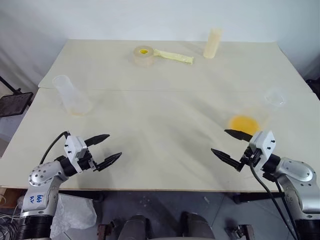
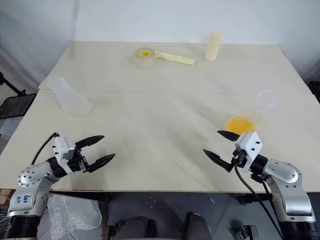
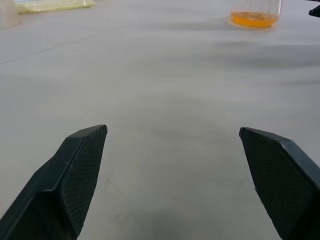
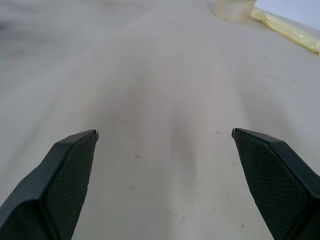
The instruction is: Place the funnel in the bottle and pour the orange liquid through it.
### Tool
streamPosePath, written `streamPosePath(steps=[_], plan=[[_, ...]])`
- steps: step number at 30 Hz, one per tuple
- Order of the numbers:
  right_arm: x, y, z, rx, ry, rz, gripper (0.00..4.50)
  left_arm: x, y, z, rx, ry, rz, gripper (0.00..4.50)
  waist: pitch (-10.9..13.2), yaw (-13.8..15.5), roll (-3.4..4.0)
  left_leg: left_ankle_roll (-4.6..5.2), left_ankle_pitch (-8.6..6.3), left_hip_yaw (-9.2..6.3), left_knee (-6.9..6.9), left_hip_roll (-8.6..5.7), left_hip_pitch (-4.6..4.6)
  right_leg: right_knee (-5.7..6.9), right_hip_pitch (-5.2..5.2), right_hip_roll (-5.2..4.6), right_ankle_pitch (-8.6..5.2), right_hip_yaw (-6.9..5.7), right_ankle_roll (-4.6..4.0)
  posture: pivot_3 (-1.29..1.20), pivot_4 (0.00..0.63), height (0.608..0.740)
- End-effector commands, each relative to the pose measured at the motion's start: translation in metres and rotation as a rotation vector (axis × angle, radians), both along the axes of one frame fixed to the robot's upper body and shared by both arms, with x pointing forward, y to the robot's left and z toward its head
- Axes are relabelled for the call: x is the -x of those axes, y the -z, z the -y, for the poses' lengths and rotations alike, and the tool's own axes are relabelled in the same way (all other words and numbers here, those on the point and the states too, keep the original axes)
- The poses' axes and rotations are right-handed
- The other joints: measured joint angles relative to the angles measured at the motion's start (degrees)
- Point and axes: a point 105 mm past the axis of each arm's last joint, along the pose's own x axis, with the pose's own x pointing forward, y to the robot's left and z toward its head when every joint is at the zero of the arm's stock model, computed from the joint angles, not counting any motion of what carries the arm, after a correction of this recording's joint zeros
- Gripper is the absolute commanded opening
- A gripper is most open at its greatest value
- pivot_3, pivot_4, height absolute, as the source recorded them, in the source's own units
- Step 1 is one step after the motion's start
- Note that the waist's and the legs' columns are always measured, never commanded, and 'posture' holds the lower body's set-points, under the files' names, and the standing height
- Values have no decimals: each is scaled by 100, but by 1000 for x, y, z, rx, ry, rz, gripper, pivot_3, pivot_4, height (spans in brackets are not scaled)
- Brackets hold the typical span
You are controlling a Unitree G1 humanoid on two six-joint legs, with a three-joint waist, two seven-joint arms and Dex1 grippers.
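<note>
At the near edge of the pale wooden table (image 1: 165,145), the left gripper (image 1: 107,148) hovers low over the bare top with its two black fingers spread wide apart and nothing between them. It points inward, toward the middle of the table. On the opposite side the right gripper (image 1: 231,144) mirrors it, also near the front edge, its fingers splayed wide and empty, aimed inward as well. The two grippers are well apart from each other.

Just beyond the right gripper's upper finger stands a tall clear vessel (image 1: 247,119) holding the orange liquid (image 1: 243,122), a shallow yellow-orange pool at its base; the same pool shows across the table in the left wrist view. A little farther back and to the right shows the vessel's clear, open top rim.

On the left side, farther out than the left gripper, the bottle (image 1: 72,96) stands upright with a faint yellowish tint at its wide base.

Toward the far edge lie a tape roll (image 1: 143,55) with a yellow centre, a yellow strip (image 1: 174,56) beside it, and an upright cream cylinder (image 1: 213,43).
</note>
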Motion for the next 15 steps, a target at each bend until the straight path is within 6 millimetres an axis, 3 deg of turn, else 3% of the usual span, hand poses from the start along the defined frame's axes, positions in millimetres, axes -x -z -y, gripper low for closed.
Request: streamPosePath(steps=[1,8,12,15], plan=[[-1,-7,-5,-9,-15,34,4479,3,-11,2,13,9,42,4500,0,-1,0,0,0,0,0,0,0,0,0,0,0,0,0,0,150,740],[-5,-7,-11,-15,-34,37,4479,-4,-23,-4,124,-109,51,4500,0,-4,0,0,0,-1,2,0,1,3,0,0,0,1,0,0,150,740],[-12,-10,-18,-30,-66,43,4479,-12,-20,-23,111,-317,25,4500,3,-7,-5,0,0,-1,4,0,1,4,0,0,1,2,1,0,150,740],[-19,-13,-27,-43,-106,49,4479,2,-24,-29,145,-361,8,4500,4,-52,-6,0,0,0,4,3,3,4,0,1,1,2,1,0,150,740]])
